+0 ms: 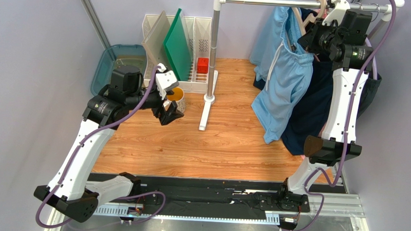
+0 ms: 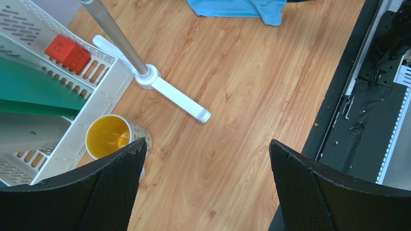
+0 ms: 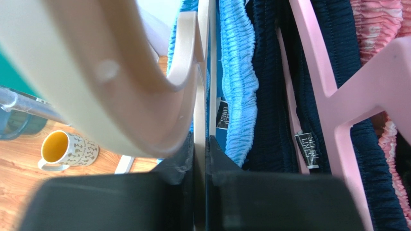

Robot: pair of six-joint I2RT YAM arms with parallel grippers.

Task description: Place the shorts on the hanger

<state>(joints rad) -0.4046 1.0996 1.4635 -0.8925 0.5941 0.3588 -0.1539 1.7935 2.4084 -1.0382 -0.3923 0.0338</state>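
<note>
Our right hand (image 3: 201, 149) was clamped on the hanger (image 3: 120, 96), with the shorts (image 3: 239, 72) draped just beyond it. Our left hand (image 2: 205, 192) stood wide and empty. We judged the hanging nearly complete. The next move called for releasing only once the hanger hung steady.

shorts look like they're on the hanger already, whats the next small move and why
Probably ease the hook of the hanger onto the rail. The shorts already hang from it, the right gripper is shut on it beside the rail, and I can't tell if the hook is seated.
</note>
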